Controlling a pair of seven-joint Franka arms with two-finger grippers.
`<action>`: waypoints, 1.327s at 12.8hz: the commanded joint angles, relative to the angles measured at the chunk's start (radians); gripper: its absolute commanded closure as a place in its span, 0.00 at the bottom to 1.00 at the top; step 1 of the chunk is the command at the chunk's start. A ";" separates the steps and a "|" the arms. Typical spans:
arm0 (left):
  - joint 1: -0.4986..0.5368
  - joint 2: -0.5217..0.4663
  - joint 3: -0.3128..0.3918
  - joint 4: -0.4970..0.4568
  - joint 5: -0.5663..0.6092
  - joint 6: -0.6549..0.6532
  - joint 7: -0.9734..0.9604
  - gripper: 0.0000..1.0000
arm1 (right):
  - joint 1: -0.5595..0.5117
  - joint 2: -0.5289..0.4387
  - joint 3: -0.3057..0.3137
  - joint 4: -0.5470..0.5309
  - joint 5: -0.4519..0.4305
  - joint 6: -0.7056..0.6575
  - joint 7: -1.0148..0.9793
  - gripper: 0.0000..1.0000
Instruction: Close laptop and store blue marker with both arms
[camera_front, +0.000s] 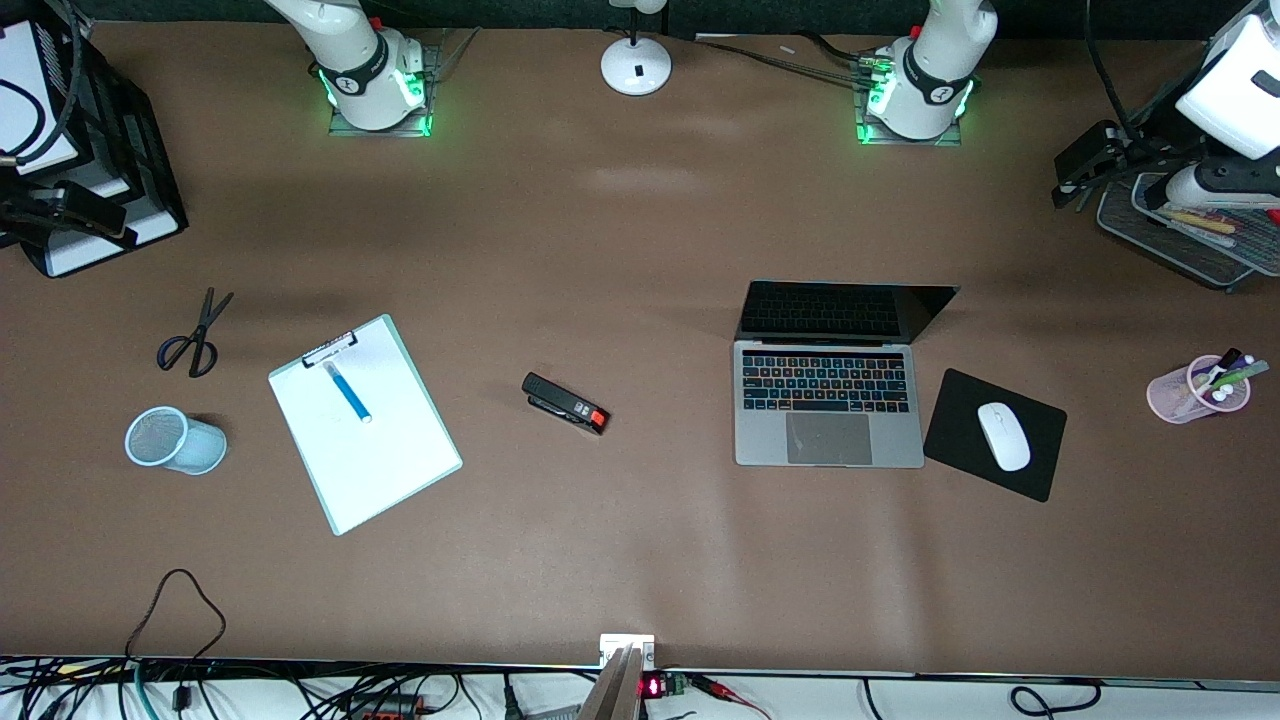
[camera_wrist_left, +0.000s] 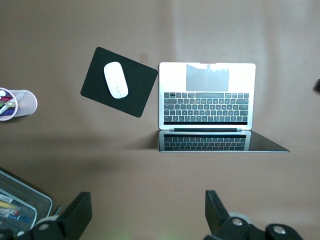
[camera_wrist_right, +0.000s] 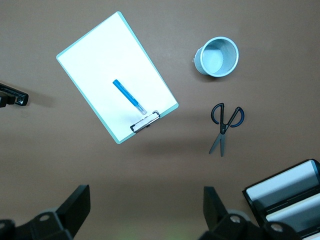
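Nothing is done yet, I judge. The blue marker (camera_front: 347, 390) lies on the clipboard (camera_front: 365, 425), well below my right gripper (camera_wrist_right: 145, 210), whose fingers (camera_wrist_right: 75, 207) are spread and empty. The laptop (camera_front: 828, 405) sits on the desk (camera_front: 640, 230), lid up, below the left gripper (camera_wrist_left: 147, 212), fingers (camera_wrist_left: 77, 212) likewise parted, empty.

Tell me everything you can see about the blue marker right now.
The blue marker is a short, slim, bright-blue stick that looks like plastic, with a paler tip at the end farther from the front camera. It lies flat and slanted on the white sheet of the clipboard, its paler end pointing at the black clip. Only the paper touches it. Neither gripper is on it. The pale-blue mesh cup stands upright beside the clipboard, toward the right arm's end of the table.
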 joint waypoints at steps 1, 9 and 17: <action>0.007 0.017 -0.003 0.035 -0.003 -0.023 0.015 0.00 | -0.008 -0.016 0.008 0.000 -0.015 0.001 0.010 0.00; 0.004 0.023 -0.017 0.012 -0.006 -0.049 0.003 0.00 | -0.008 -0.008 0.010 0.000 -0.015 0.015 0.012 0.00; 0.001 -0.025 -0.135 -0.275 -0.021 0.144 -0.175 0.00 | 0.001 0.095 0.011 0.000 0.000 0.149 0.013 0.00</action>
